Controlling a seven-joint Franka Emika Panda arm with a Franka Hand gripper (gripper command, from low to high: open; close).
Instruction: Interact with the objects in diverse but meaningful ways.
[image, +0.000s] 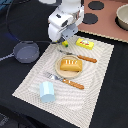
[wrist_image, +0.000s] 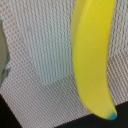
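Note:
My white gripper (image: 62, 41) hangs low over the far edge of the woven placemat (image: 35, 80), right at the yellow banana (image: 64, 44). Only the banana's tip shows beneath the fingers there. In the wrist view the banana (wrist_image: 92, 60) runs down right of centre, very close, and no fingers show, so I cannot tell whether it is gripped. An orange-brown bread loaf (image: 70, 64) lies on a pale plate (image: 59, 70) mid-mat. The flat yellow packet (image: 85, 44) lies just to the exterior view's right of the gripper. A light blue cup (image: 47, 91) stands at the near corner. The dark grey pot (image: 25, 51) sits off the mat on the exterior view's left.
A knife (image: 83, 58) and a fork (image: 65, 80), both orange-handled, lie beside the plate. A toy stove top (image: 102, 17) with black burners and a grey bowl (image: 123, 16) stands at the back on the exterior view's right. Black cables run behind the arm.

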